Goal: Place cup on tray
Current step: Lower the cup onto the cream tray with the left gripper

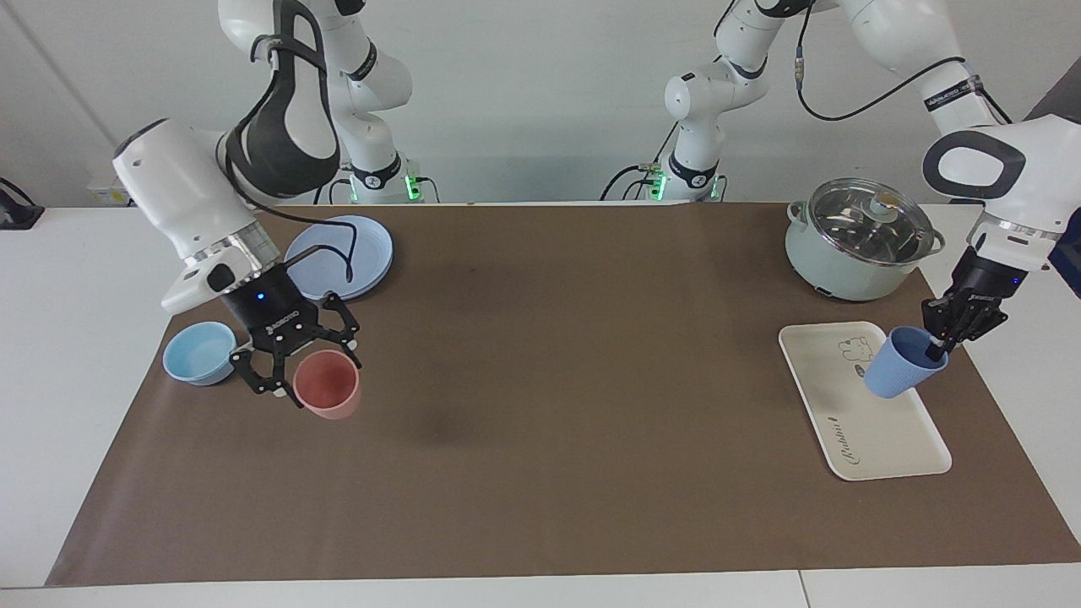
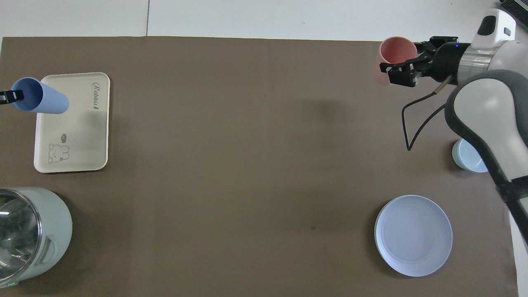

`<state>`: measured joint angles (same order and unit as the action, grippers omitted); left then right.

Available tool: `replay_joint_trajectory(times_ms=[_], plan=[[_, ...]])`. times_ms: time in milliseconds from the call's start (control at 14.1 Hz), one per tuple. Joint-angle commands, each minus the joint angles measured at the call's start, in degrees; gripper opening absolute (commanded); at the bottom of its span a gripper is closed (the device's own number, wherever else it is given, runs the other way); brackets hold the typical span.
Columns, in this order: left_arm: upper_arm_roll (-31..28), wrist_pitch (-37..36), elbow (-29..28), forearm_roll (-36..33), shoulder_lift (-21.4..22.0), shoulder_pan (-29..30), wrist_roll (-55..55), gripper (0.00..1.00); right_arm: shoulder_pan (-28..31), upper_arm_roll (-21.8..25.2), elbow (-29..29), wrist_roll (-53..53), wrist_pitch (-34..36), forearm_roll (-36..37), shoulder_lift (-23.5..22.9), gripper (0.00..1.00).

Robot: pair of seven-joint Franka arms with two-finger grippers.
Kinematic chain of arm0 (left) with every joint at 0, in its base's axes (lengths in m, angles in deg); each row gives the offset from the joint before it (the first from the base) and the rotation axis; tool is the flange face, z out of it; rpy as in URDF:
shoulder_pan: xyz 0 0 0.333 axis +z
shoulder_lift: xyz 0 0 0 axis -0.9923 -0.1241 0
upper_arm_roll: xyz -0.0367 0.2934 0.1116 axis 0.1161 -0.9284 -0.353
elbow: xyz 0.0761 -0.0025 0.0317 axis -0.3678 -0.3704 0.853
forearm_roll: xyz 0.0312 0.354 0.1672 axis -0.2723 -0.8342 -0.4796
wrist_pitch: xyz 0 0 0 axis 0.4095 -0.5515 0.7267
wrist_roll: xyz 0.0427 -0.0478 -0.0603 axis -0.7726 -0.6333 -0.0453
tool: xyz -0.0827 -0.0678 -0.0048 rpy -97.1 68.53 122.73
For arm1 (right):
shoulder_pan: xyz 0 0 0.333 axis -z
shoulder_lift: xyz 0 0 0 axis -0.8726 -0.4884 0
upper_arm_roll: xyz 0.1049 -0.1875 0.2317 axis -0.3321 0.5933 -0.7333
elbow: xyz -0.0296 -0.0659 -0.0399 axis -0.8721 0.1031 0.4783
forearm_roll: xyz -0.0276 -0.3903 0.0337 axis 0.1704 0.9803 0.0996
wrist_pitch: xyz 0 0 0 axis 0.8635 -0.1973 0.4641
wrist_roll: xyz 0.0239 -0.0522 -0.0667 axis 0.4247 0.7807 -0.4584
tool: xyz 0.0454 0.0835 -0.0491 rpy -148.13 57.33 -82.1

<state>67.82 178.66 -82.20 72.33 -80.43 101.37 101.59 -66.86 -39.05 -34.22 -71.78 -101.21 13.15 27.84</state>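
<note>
The periwinkle-blue cup [image 1: 897,367] hangs tilted in the air over the edge of the cream-white tray [image 1: 870,431] that lies toward the left arm's end of the table. My left gripper [image 1: 937,344] is shut on the cup's rim. In the overhead view the cup [image 2: 41,97] sits over the tray [image 2: 78,136], and only the tip of the left gripper [image 2: 6,97] shows at the frame's edge. My right gripper [image 1: 317,369] is shut on a salmon-pink tumbler [image 1: 329,387] and holds it above the mat; both also show in the overhead view, the right gripper [image 2: 402,62] and the tumbler [image 2: 392,55].
A shallow light-blue bowl [image 1: 200,352] and a round blue plate [image 1: 342,256] lie toward the right arm's end. A pale-green pot with a glass lid [image 1: 861,241] stands nearer to the robots than the tray. A brown mat [image 1: 549,380] covers the table.
</note>
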Motion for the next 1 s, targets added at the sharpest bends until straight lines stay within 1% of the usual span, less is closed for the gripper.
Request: replay_joint_trajectory(times_ms=[0,71,213,356,427,569,711,783,854,925], plan=[[0.8,5.4,-4.9,-0.2,0.9,2.1,0.9,0.0,1.2,-0.7,-1.3,-7.5,-4.1,-11.4,-2.0,0.0],[0.9,6.7,-5.0,-0.1,-0.8,3.1,0.9,0.0,1.8,-0.6,-2.7,-11.2,-4.9,-15.1,-2.0,0.0],[1.0,8.8,-5.0,-0.1,-3.0,3.0,1.0,0.0,3.7,-0.6,-6.1,-21.6,-5.8,-24.6,-2.0,0.0],[1.0,9.8,-4.8,2.6,-4.1,2.6,0.9,0.0,4.8,-0.6,-8.2,-33.4,-7.1,-35.2,-3.0,0.0],[1.0,9.8,-4.9,4.2,-4.4,2.4,0.9,0.0,5.5,-0.6,-8.3,-38.1,-7.5,-38.7,-4.2,0.0],[1.0,9.7,-4.8,5.6,-4.7,2.2,0.9,0.0,5.5,-0.6,-8.4,-43.8,-8.1,-42.8,-5.4,0.0],[1.0,9.4,-4.3,5.7,-4.8,2.2,0.6,0.0,6.0,-0.7,-9.3,-51.2,-7.8,-44.1,-6.5,0.0],[0.9,9.5,-3.8,5.7,-5.0,2.2,0.6,0.1,6.3,-0.7,-10.1,-54.5,-7.8,-47.6,-6.7,0.0],[0.9,9.8,-3.3,5.7,-5.3,2.2,0.4,0.34,6.3,-0.7,-11.0,-57.2,-7.5,-51.6,-6.7,0.0],[0.9,8.8,-2.2,5.7,-5.4,2.2,0.2,0.4,6.2,-0.7,-12.4,-59.9,-7.5,-53.5,-6.7,0.0]])
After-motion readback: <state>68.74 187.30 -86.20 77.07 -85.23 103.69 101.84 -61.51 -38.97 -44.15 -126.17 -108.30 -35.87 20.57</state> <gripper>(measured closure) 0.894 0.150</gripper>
